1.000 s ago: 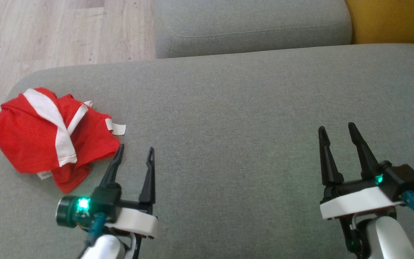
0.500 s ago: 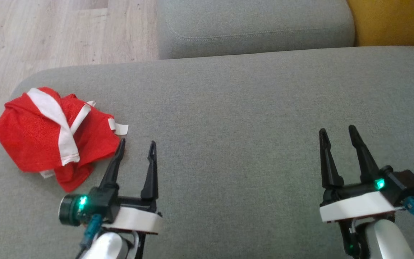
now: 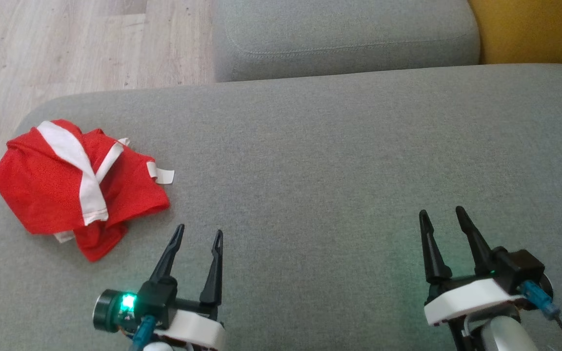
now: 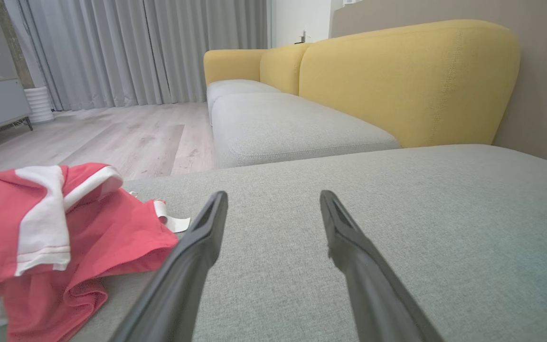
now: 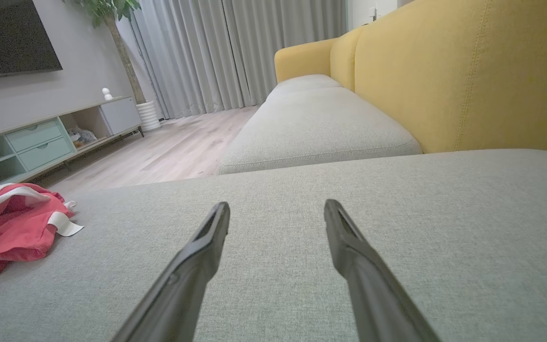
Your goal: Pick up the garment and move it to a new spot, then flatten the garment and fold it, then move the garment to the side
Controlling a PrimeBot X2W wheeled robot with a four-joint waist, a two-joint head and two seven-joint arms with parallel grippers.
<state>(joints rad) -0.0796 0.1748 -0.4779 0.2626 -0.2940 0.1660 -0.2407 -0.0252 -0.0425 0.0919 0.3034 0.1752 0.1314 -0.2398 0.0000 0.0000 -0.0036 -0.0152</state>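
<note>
Garment (image 3: 71,187), red with white bands, lies crumpled near the left edge of the grey sofa cushion (image 3: 339,156). It sits ahead and to the left of the left gripper (image 3: 199,230), near it but not touching. That gripper's jaws stand apart with nothing between them. The right gripper (image 3: 441,210), likewise spread and empty, is well apart from the garment, over the cushion's right side.

Both nearer the robot: left end effector (image 3: 200,229), now farther from garment (image 3: 42,190), and right end effector (image 3: 441,210).
</note>
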